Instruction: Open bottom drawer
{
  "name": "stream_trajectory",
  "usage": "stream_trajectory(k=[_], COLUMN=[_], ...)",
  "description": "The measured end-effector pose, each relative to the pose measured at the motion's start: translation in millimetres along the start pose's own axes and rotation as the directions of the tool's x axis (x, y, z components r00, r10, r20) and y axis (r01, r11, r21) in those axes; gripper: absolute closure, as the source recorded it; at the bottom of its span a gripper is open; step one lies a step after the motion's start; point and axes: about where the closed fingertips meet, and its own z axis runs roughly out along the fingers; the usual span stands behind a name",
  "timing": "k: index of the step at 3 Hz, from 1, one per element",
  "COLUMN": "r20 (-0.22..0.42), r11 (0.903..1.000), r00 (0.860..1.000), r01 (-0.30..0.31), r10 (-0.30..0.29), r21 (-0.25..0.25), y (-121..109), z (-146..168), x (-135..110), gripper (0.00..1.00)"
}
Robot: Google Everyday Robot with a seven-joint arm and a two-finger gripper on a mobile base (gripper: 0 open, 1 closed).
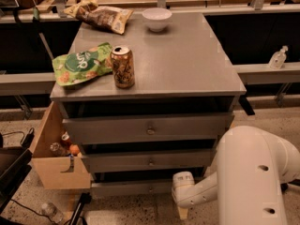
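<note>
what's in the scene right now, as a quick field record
gripper: gripper low by the cabinet, at the right end of the bottom drawer
drawer knob: knob free, left of the gripper
cabinet top: can, green snack bag, brown snack bag, white bowl
left side: cardboard box

Smooth white arm [255, 172], bulky rounded link, two dark holes; white tool [182, 185] beside bottom drawer [136, 188]
</note>
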Motion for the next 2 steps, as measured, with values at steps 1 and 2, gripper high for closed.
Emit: stream_trajectory(k=[1, 2], r20=[0.014, 0.030], r11=[0.9999, 0.9998], r00=[1.000, 0.999], r01=[0.009, 0.021], r10=[-0.009, -0.021], r21=[-0.006, 0.007], y=[-3, -6], z=[14, 24], x=[-4, -11], gripper=[0.00, 0.00])
